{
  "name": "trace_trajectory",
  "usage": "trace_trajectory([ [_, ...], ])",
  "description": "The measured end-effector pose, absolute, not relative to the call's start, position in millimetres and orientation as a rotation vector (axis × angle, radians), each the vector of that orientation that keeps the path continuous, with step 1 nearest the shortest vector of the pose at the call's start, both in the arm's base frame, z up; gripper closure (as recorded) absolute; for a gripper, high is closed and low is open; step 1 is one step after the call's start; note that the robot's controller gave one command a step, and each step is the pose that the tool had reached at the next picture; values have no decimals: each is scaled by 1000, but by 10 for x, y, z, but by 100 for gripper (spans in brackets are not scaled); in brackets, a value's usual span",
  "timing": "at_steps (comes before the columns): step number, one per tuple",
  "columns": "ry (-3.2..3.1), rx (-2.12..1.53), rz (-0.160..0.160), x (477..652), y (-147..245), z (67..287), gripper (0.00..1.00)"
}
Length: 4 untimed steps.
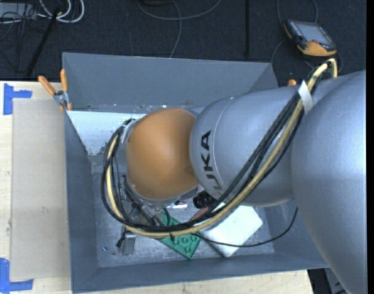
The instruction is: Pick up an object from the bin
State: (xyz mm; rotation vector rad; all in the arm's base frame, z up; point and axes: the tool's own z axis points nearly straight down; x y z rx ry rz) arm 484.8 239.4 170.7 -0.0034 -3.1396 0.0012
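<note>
My gripper (pixel 126 242) reaches down under the arm's orange dome to the bin floor at the front left. A green studded flat plate (pixel 185 244) lies just to its right near the front wall, partly under the cables. Beside the plate, further right, rests a white rectangular block (pixel 237 229), tilted, with one corner toward the front. A small orange-red piece (pixel 200 214) peeks out from under the arm just above the plate; its shape is hidden. I see nothing between the gripper's tips.
The arm and its dome cover most of the bin's middle and right. Black and yellow cables loop low over the floor at the left and front. A tiny blue speck (pixel 105 248) lies by the front left corner.
</note>
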Motion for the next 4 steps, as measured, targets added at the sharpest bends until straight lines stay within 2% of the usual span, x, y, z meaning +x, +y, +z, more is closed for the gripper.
trace_trajectory([
  [1,-3133,53,10,4796,1769,1046,0],
  [2,-3142,176,6,6017,872,1051,0],
  [3,-3144,38,-1,6184,906,1163,0],
  [4,-3136,109,0,6155,1006,668,0],
])
